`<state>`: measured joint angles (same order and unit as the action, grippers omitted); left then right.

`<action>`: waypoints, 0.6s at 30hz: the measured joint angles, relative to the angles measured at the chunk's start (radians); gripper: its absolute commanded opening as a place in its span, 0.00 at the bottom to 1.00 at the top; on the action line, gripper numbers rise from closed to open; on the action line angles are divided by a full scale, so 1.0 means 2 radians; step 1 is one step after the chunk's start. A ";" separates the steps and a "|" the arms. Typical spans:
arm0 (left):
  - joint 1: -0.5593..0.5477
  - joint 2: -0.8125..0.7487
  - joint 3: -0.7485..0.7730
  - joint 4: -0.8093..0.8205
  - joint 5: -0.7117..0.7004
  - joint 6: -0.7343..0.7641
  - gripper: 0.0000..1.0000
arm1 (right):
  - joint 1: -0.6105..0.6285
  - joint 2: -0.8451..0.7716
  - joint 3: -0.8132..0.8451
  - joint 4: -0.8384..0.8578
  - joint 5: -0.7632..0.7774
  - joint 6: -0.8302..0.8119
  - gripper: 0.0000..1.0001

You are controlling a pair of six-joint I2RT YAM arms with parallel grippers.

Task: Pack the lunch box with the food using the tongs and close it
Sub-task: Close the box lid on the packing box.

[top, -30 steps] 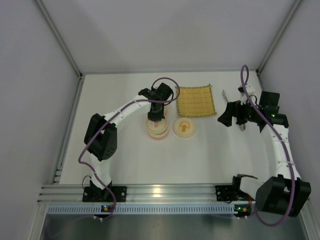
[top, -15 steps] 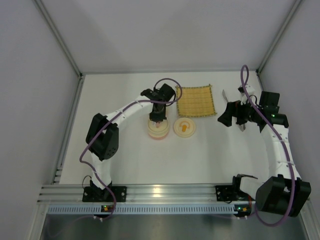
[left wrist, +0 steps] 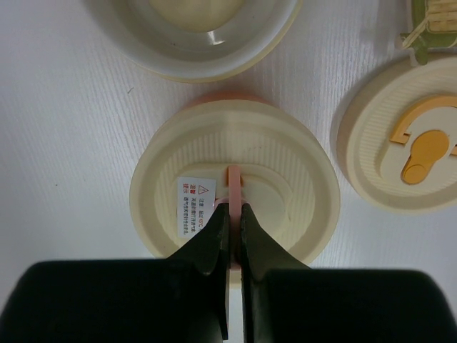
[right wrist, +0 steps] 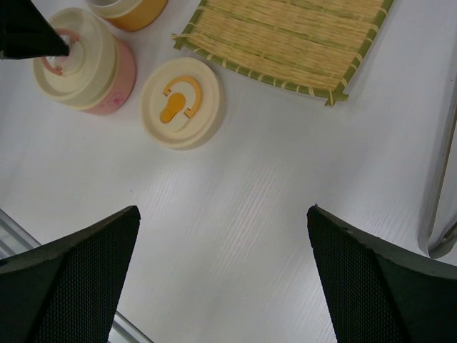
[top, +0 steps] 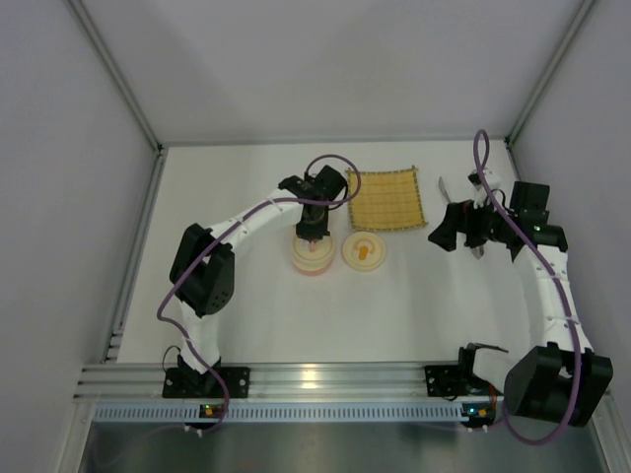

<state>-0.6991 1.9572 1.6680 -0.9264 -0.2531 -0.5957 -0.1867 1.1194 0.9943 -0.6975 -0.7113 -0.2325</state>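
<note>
My left gripper [left wrist: 233, 214] is shut on the thin pink handle [left wrist: 233, 184] of a cream lid [left wrist: 285, 186]. That lid sits on the pink lunch box pot [right wrist: 107, 89]. Just beyond it stands an open pot [left wrist: 235, 53] with an off-white food ball [left wrist: 196, 11] inside. In the top view the left gripper [top: 310, 229] hangs over the pink pot [top: 311, 258]. The silver tongs [right wrist: 437, 182] lie on the table at the right. My right gripper [right wrist: 223, 211] is open and empty above bare table, next to the tongs [top: 441, 186].
A loose cream lid with an orange mark [top: 363, 252] lies right of the pink pot. The yellow woven mat [top: 387, 198] lies behind it with nothing on it. Grey walls enclose the table on three sides.
</note>
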 measured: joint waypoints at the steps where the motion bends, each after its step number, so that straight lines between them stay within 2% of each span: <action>1: 0.000 0.000 0.000 0.000 0.000 0.000 0.00 | 0.000 0.000 -0.001 0.000 0.000 0.000 0.99; 18: 0.006 0.000 -0.014 0.002 0.001 0.003 0.00 | 0.000 0.001 -0.003 0.001 -0.001 0.000 0.99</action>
<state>-0.6865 1.9572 1.6398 -0.9234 -0.2512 -0.5896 -0.1867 1.1206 0.9878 -0.6956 -0.7139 -0.2317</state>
